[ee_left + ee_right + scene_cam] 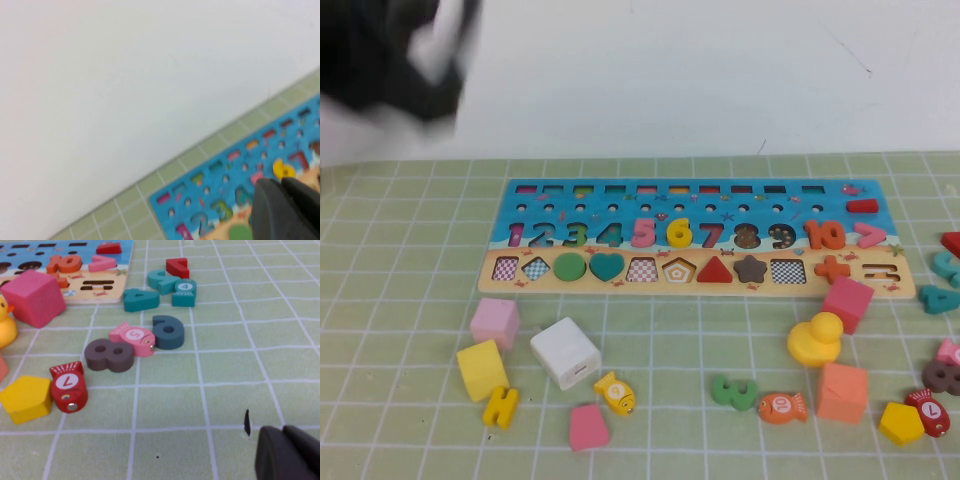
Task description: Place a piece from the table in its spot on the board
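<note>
Yellow "6" (679,233) sits in the board (695,200); left gripper (282,210) raised, right gripper (287,455) parked, fingers closed; confirm flush seating.

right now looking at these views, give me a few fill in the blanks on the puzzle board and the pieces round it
1. The yellow 6 sits on the board between the pink 5 and the red ____.
2. The yellow H piece lies on the mat beside the yellow ____.
3. The left end effector is raised to the left of the board's ____ upper part.
4. The right end effector hovers over the green mat, holding ____.

Missing words: 7; cube; blue; nothing
</note>
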